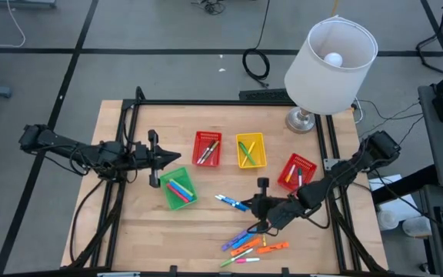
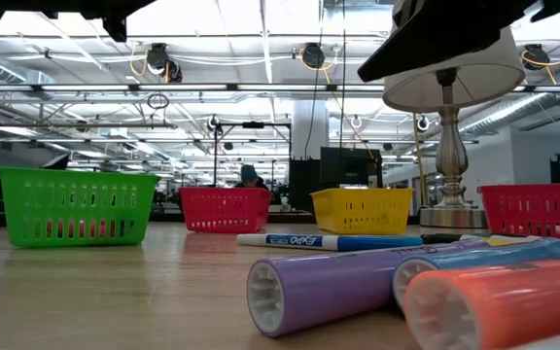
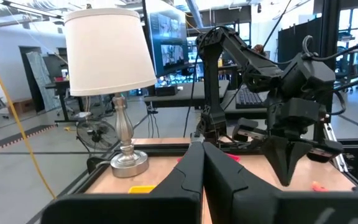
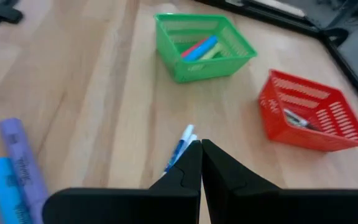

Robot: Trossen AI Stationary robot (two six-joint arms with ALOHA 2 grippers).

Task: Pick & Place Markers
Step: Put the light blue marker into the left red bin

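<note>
Wooden bench (image 1: 129, 231) carries four baskets in a loose arc, handy drop spots; the green one (image 1: 178, 189), two red (image 1: 207, 148) (image 1: 297, 171) and the yellow (image 1: 251, 150) already hold markers. More markers (image 1: 252, 245) lie loose near the front edge, with a blue-capped marker (image 1: 231, 202) just beyond them. Right gripper (image 1: 261, 188) hangs pinched shut and empty above that marker, seemingly lined up for it. Left gripper (image 1: 154, 159), closed and empty too, waits beside the green basket. Open wood surrounds the loose pile; the lamp (image 1: 329, 58) crowds the far right corner.
</note>
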